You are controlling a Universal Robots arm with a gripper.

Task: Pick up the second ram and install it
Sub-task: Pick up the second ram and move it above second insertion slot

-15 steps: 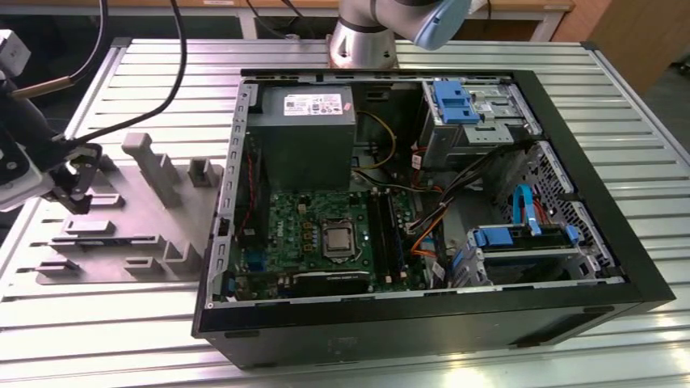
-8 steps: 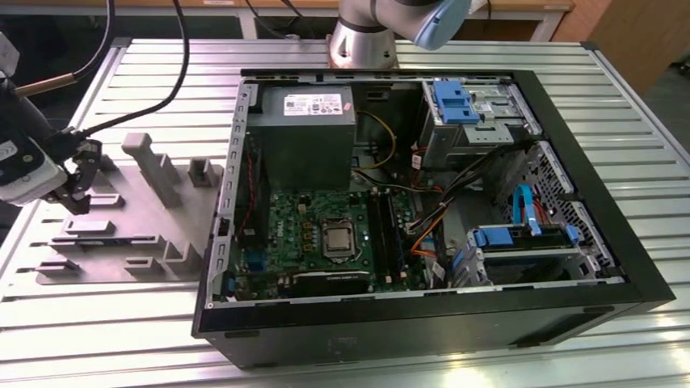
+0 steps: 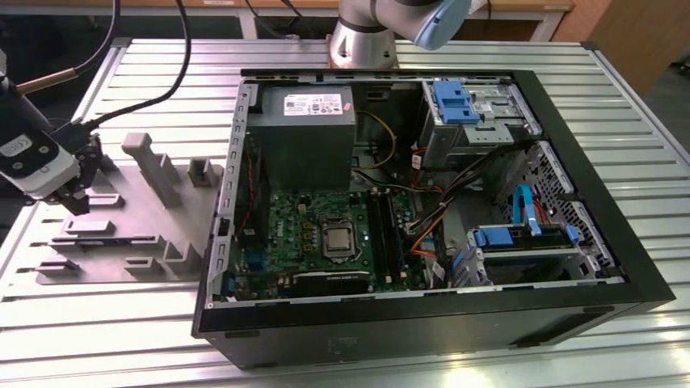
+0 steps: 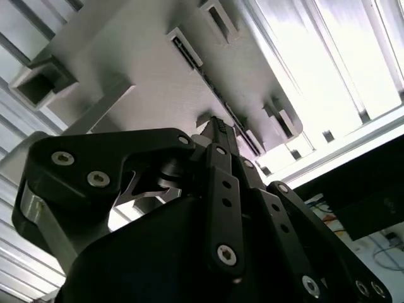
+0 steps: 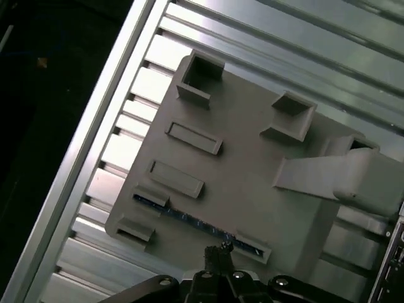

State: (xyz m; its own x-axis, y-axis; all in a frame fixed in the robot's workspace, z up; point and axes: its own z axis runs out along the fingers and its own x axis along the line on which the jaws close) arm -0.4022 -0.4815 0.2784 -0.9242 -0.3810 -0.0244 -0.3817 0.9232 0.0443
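The second ram point(image 5: 189, 222) is a thin blue board standing on edge in a long slot of the grey holder plate point(image 5: 246, 170); in the second wrist view its edge point(image 4: 243, 129) is a dark line. My gripper point(image 5: 218, 249) hangs over the middle of the stick, fingers pressed together with nothing between them. Its dark fingertips point(image 4: 218, 129) are several centimetres above the ram's edge. In the exterior view the gripper point(image 3: 77, 208) is at the left, low over the grey holder plate point(image 3: 135, 230).
An open computer case point(image 3: 431, 323) lies at the exterior view's right, with a green motherboard point(image 3: 296, 222) and long black memory slots point(image 3: 385, 234). The holder plate carries one tall grey post point(image 3: 145, 158). Black cables point(image 3: 161, 73) trail over the slatted metal table point(image 3: 108, 315).
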